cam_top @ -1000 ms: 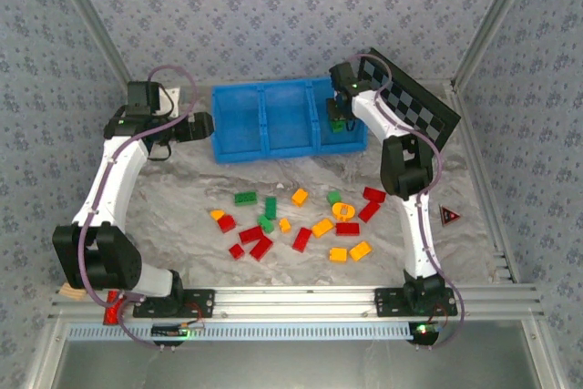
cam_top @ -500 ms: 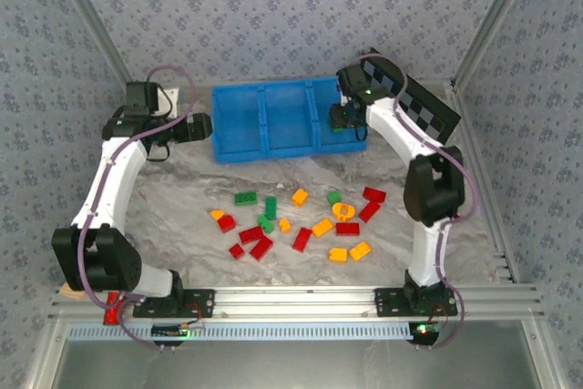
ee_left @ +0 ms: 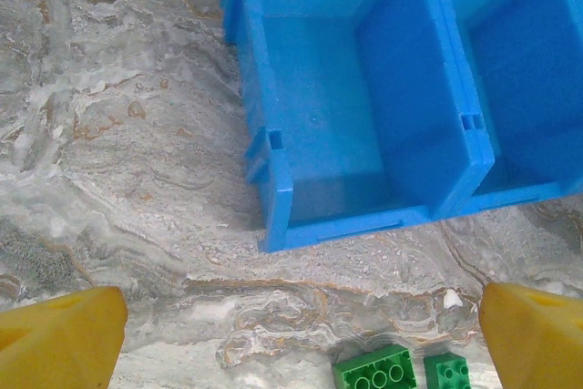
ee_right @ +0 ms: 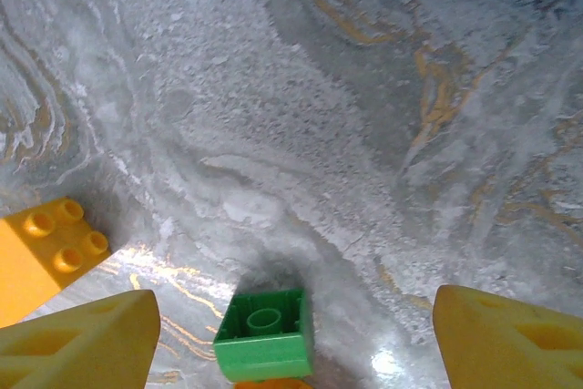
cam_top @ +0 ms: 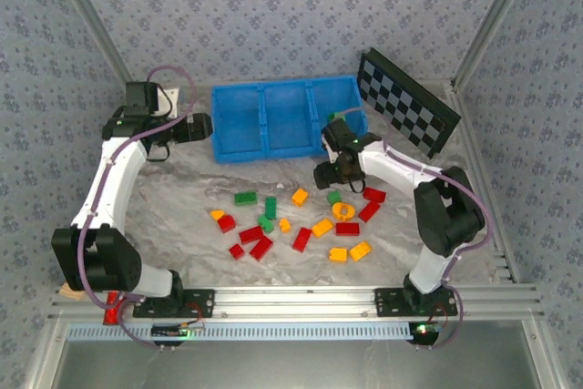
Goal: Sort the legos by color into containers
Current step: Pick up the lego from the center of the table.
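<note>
Red, green and orange legos lie scattered on the marbled table in front of the blue tray of containers. A bit of green shows in the tray's right compartment. My right gripper hangs open over the table just behind the pile, nothing in it. In the right wrist view an upturned green lego lies between its yellow fingers, with an orange lego to the left. My left gripper stands open and empty beside the tray's left end; its view shows the left compartment and two green legos.
A black-and-white checkered board leans at the back right, to the right of the tray. Aluminium rails run along the table's near edge. A red warning sticker lies on the right side of the table.
My right arm has swung from the tray's right compartment to the table behind the pile, and its jaws have opened. The left arm has not moved.
</note>
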Robot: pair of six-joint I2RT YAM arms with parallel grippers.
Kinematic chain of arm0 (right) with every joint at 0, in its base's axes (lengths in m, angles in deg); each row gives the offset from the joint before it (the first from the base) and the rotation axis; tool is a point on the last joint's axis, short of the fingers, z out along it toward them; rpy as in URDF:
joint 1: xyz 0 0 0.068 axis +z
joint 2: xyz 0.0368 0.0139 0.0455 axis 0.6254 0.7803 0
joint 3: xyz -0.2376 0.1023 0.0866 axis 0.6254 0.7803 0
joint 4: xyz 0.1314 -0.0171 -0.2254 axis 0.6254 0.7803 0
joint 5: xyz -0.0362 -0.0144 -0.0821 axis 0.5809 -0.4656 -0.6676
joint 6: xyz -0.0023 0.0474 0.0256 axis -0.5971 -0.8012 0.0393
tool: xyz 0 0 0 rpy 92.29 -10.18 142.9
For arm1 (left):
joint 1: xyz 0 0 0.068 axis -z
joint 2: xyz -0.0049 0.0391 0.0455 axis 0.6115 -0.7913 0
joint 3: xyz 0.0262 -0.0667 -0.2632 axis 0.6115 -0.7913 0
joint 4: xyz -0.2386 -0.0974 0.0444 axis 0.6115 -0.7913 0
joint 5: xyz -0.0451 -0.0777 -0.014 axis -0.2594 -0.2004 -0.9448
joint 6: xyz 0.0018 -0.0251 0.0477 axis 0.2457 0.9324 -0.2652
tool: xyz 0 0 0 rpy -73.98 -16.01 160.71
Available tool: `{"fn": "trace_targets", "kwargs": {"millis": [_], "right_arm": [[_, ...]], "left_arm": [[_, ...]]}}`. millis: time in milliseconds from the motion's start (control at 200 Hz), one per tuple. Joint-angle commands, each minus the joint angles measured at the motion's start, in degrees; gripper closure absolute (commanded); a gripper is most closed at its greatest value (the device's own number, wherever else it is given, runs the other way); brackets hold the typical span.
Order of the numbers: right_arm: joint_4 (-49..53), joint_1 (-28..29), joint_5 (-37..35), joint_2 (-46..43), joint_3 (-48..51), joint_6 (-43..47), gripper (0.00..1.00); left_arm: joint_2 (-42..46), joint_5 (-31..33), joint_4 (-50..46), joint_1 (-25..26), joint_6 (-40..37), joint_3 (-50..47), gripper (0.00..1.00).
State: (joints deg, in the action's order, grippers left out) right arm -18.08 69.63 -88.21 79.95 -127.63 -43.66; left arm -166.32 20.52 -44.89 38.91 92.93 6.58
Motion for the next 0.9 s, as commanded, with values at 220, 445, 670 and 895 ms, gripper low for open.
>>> {"fn": "trace_targets", "kwargs": {"millis": [220,445,670,895], "right_arm": [[0.8,2.6,-0.2,4.5,0.9,0.0,0.24],[0.0,2.8,-1.1,6.4,3.8,-0.6,0.34],[1.6,2.9,-2.0,6.0,4.0,-0.4,0.66],[3.1,-3.3,-4.4,4.1,-3.5,2.3,0.69]], "left_arm": [[1.6,-0.9,-0.6,-0.3,-0.8,1.0,0.01],[0.4,-1.4,-0.9,-0.3,-0.7,1.5,0.01],[0.8,-1.1,-1.0,-0.3,-0.7,1.5,0.01],[1.1,-0.6,-1.1,-0.3,-0.8,1.8,0.01]]}}
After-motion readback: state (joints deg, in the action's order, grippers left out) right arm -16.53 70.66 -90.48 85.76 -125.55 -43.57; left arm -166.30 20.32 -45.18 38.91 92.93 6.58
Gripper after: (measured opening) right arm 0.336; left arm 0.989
